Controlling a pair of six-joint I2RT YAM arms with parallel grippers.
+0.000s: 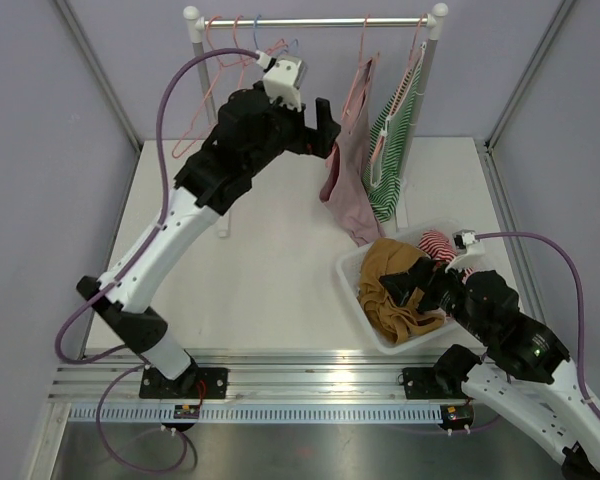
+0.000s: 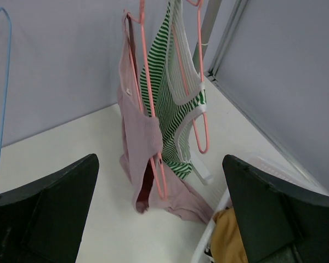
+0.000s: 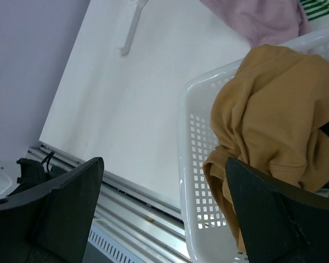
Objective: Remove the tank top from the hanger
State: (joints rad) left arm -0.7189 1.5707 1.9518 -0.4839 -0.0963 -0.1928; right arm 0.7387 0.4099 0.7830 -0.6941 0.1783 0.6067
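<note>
my left hand (image 2: 160, 160) gapes empty before the pink tank top (image 2: 132, 131) — right hand (image 3: 164, 163) spread wide above the basket (image 3: 189, 142).

Left gripper (image 2: 160, 164) gapes wide before the pink tank top (image 2: 136, 137) on its pink hanger (image 2: 148, 82); green-striped top (image 2: 172, 115) just beside it.

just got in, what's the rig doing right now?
The left gripper is open, raised beside the pink tank top, which hangs on its pink hanger on the rack next to a green striped top. Nothing is grasped yet. The right gripper, also open, sits low at the white basket that holds a mustard garment.
</note>
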